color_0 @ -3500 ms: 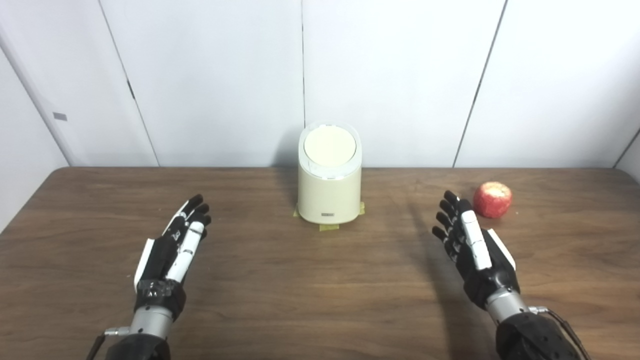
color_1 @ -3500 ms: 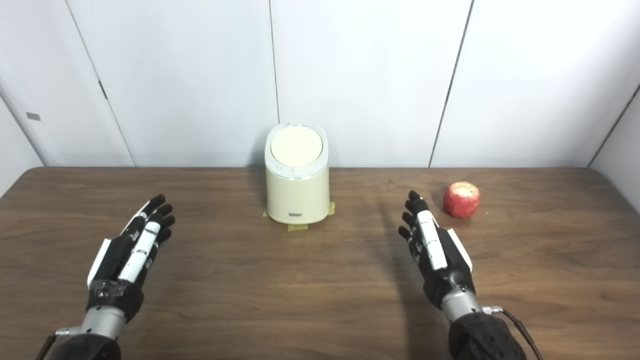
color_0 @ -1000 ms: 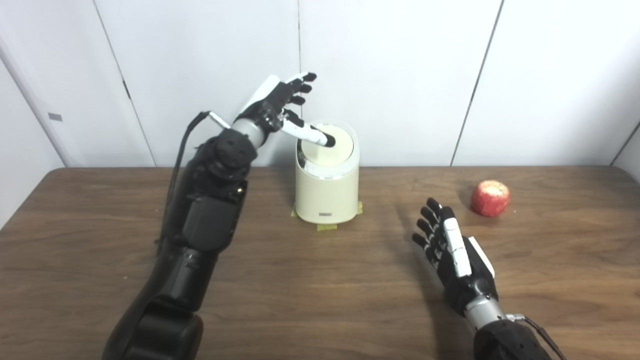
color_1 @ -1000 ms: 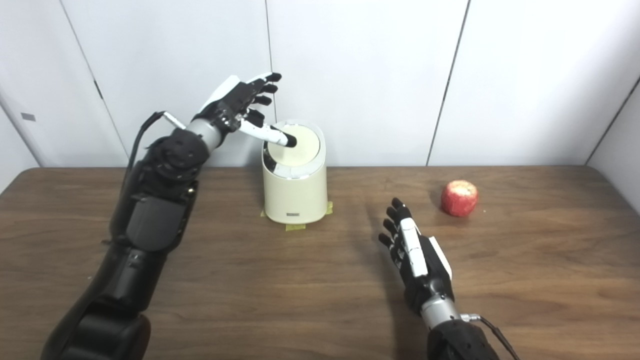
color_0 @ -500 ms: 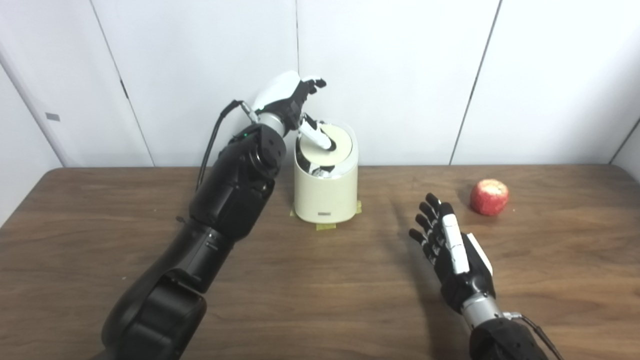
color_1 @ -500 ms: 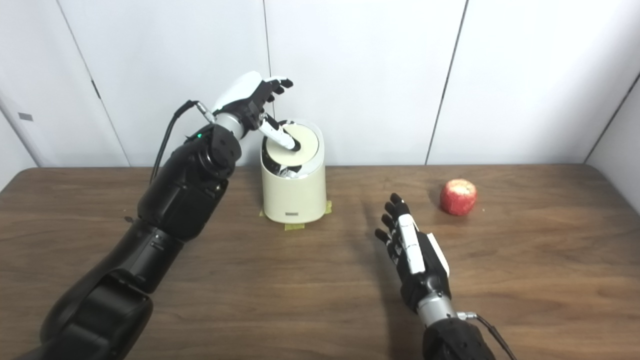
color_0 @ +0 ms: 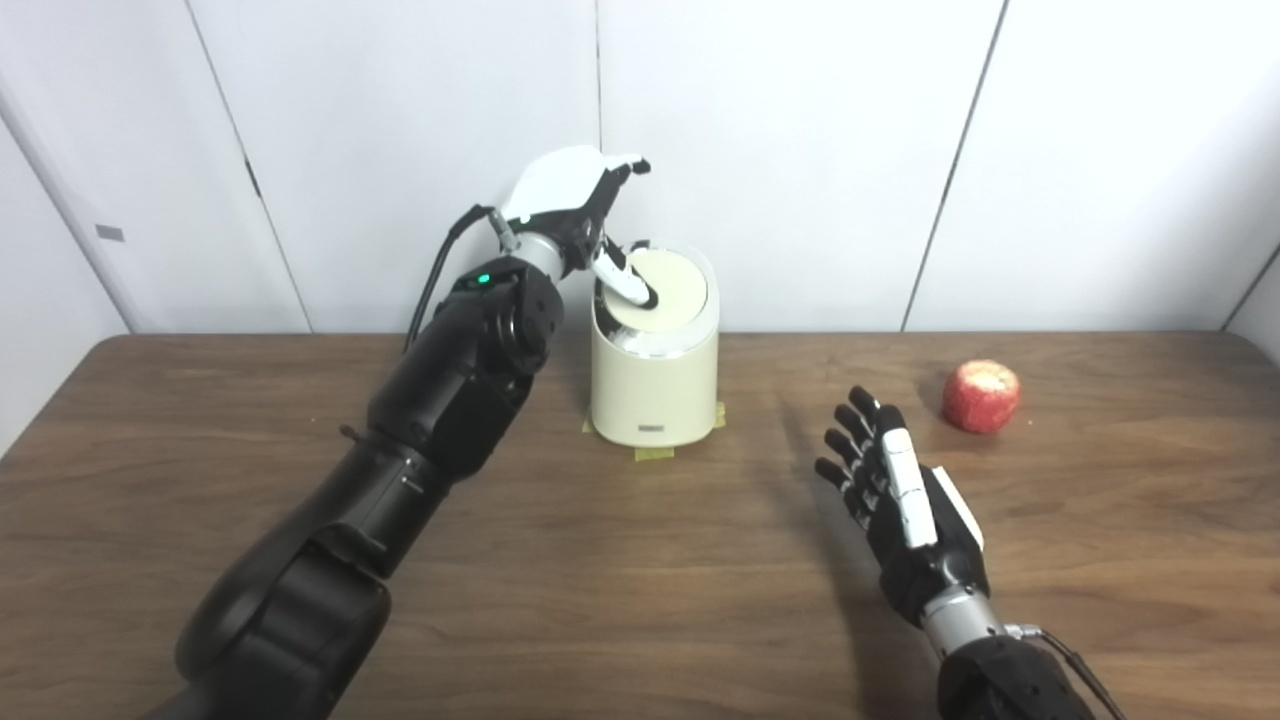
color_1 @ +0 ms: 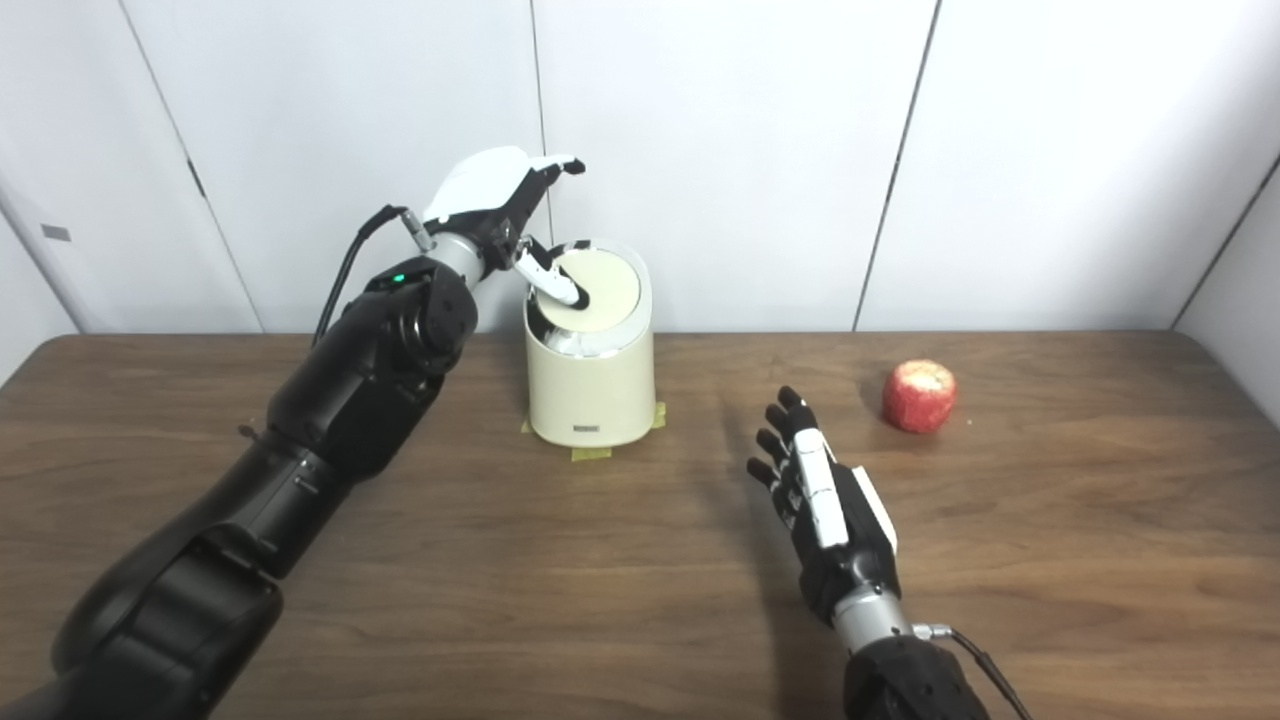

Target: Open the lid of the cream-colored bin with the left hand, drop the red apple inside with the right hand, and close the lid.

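Cream-colored bin point(color_0: 655, 375) stands at table point(color_0: 600, 560) rear, taped at base, round lid point(color_0: 660, 290) tilted with near edge dipped, dark gap showing. Left hand point(color_0: 575, 205) above lid, one finger pressing its left part, others spread, grasping nothing. Lid likely light, stiff, pivoting; press near rim. Red apple point(color_0: 982, 397) far right, likely firm, smooth; wrap around sides. Right hand point(color_0: 900, 495) empty, fingers apart, near apple.

cream bin point(color_0: 654, 385), red apple point(color_0: 982, 397) (paler top)
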Available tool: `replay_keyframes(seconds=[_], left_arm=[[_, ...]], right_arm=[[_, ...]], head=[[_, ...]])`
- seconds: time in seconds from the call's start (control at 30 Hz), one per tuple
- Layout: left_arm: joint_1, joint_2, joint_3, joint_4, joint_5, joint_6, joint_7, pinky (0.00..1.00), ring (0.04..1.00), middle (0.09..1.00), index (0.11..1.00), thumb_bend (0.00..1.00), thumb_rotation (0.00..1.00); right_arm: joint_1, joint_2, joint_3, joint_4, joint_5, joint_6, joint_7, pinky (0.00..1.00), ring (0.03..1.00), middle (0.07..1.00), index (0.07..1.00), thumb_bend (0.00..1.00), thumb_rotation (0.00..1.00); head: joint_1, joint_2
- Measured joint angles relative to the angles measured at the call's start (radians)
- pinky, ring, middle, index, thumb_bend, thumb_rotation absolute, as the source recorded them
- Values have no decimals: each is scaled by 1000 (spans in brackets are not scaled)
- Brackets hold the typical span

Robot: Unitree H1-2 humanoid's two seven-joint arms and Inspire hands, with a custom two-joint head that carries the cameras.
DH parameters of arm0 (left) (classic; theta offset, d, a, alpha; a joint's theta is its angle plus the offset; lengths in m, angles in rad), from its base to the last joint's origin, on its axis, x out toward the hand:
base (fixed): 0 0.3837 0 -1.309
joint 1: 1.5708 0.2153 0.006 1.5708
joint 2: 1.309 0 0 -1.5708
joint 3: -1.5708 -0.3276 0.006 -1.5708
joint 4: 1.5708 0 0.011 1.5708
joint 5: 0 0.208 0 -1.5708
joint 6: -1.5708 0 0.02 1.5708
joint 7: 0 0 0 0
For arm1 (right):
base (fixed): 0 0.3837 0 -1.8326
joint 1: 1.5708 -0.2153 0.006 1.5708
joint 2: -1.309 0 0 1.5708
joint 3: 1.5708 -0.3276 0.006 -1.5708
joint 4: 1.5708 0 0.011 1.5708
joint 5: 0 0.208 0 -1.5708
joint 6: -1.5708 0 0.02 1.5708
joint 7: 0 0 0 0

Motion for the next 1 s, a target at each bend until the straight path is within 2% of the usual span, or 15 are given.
replay_keyframes(seconds=[0.3,0.4,0.67,0.8,0.9,0.93,1.0], left_arm=[[-3,6,-45,0,26,-15,-5,881,910,911,904,951,24],[-10,20,-88,-3,54,-29,-22,881,904,901,907,987,4],[-15,33,-146,-42,114,-31,-83,876,906,907,927,978,0],[-12,33,-135,-75,114,-6,-127,892,912,914,913,966,0],[-7,19,-81,-123,95,77,-181,886,882,903,875,919,0],[-7,14,-61,-141,83,107,-196,874,876,899,867,906,0],[-7,9,-5,-184,67,145,-234,763,824,852,833,898,0]], right_arm=[[0,3,0,-4,0,3,-4,913,960,976,973,491,908],[0,5,0,-11,0,8,-8,907,954,974,970,497,901],[-1,6,0,-14,0,22,-10,899,950,967,968,501,894],[-1,6,-1,-23,0,25,-12,907,958,971,974,492,902],[-2,5,-1,-29,1,25,-12,907,957,970,974,484,913],[-2,5,-1,-29,1,25,-12,907,958,971,975,483,916],[-2,5,-1,-30,0,26,-12,906,958,970,973,484,915]], head=[[0,5],[-2,6],[-3,17],[-2,18],[-8,20],[-8,18],[-6,18]])
